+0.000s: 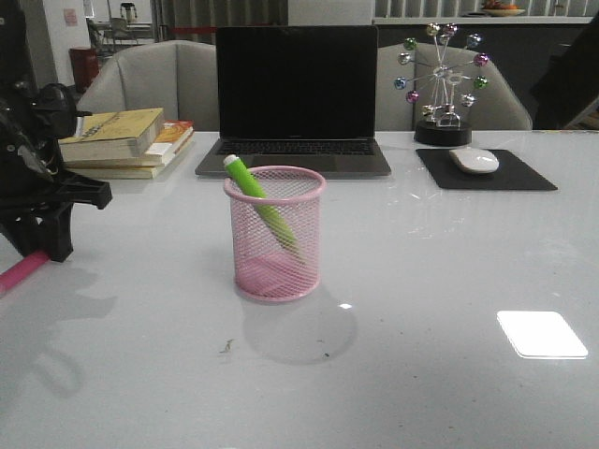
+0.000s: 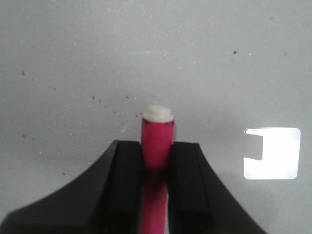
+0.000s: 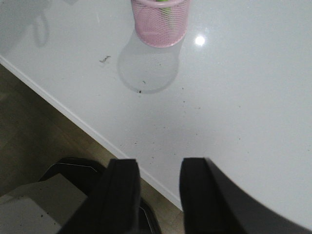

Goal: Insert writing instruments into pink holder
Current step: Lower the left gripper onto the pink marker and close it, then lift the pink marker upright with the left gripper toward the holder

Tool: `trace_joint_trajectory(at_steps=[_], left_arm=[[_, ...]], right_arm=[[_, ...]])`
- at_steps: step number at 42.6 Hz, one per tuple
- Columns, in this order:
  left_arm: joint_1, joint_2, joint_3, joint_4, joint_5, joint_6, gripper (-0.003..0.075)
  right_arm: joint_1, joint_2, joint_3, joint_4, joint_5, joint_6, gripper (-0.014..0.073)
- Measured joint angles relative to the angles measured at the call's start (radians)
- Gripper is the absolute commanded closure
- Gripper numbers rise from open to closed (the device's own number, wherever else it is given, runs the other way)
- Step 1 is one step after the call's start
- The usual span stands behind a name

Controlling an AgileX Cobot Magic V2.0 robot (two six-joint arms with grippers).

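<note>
Left wrist view: left gripper clamped on pink marker, whitish end forward, low over table, well left of pink holder. Green marker already inside, leaning. Lift clear, tip upright, lower beside green. Right gripper parted, empty.

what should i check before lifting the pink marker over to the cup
1. Left tool around pink marker: ok, fingers sit on both sides of it.
2. Firm grip: cannot tell.
3. Cup upright: ok.
4. Room in cup: ok, only the green marker leans inside, toward the left rim.
5. Right tool out of the way: ok, open, empty, at the table edge.
6. Path between marker and cup: ok, bare table.
</note>
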Motion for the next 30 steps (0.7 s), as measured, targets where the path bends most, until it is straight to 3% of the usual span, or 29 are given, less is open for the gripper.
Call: trace_joint_trajectory(at_steps=[9, 15, 21, 30], left_arm=[[0.000, -0.056, 0.003, -0.005, 0.033, 0.016, 0.0623], [-0.011, -0.196, 0.012, -0.077, 0.012, 0.061, 0.0623], [-0.049, -0.371, 0.078, -0.236, -0.098, 0.181, 0.0623], [-0.185, -0.632, 0.255, -0.421, -0.392, 0.328, 0.0623]], right_arm=[[0.000, 0.000, 0.000, 0.000, 0.000, 0.000, 0.0254], [0.000, 0.000, 0.000, -0.001, 0.000, 0.000, 0.0254], [0.000, 0.000, 0.000, -0.001, 0.000, 0.000, 0.0254], [0.000, 0.000, 0.000, -0.001, 0.000, 0.000, 0.0254]])
